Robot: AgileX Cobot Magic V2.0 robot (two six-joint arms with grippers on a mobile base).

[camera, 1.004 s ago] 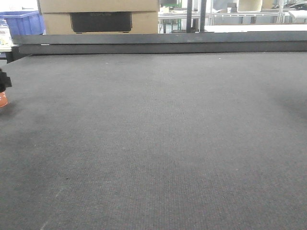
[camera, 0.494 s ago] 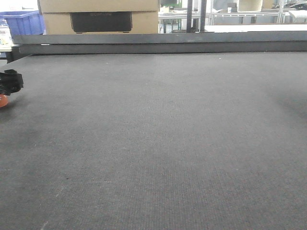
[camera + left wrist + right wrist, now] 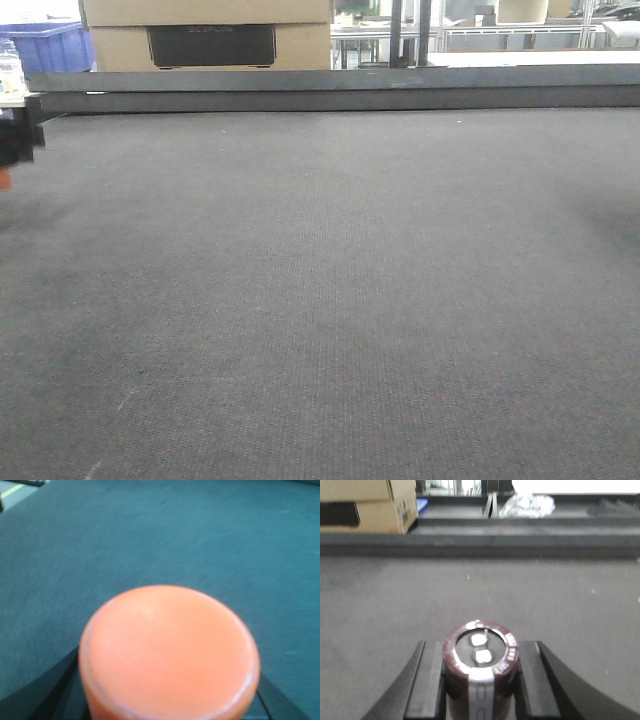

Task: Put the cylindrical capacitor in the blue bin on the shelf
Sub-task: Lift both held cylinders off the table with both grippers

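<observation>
1. In the front view the left hand (image 3: 14, 140) now sits higher at the far-left edge than it did a second ago, when it was low over the dark grey felt-covered tabletop (image 3: 350, 300). It is almost out of frame.
2. A sliver of orange rises with it. The left wrist view shows an orange, round-topped plastic cylinder (image 3: 167, 655) filling the frame, with black fingers (image 3: 47, 692) close on both sides. I judge that hand closed on it. This is not the task's piece, so the lift looks like clearing or carrying a separate item.
3. The stubby dark-brown cylindrical capacitor (image 3: 481, 672), with its grey stripe and silvery rim, stands upright in the right hand (image 3: 480, 647). The black fingers (image 3: 427, 680) press on either side, narrowed to its width. It seems grasped and ready to carry.
4. The right hand is not visible in the front view.
5. Metal shelving shows in the background at the right. A blue crate (image 3: 48, 45) sits far left beyond the tabletop, beside a cardboard box (image 3: 205, 12); I cannot tell whether it is the target, so delivery is not yet done.
</observation>
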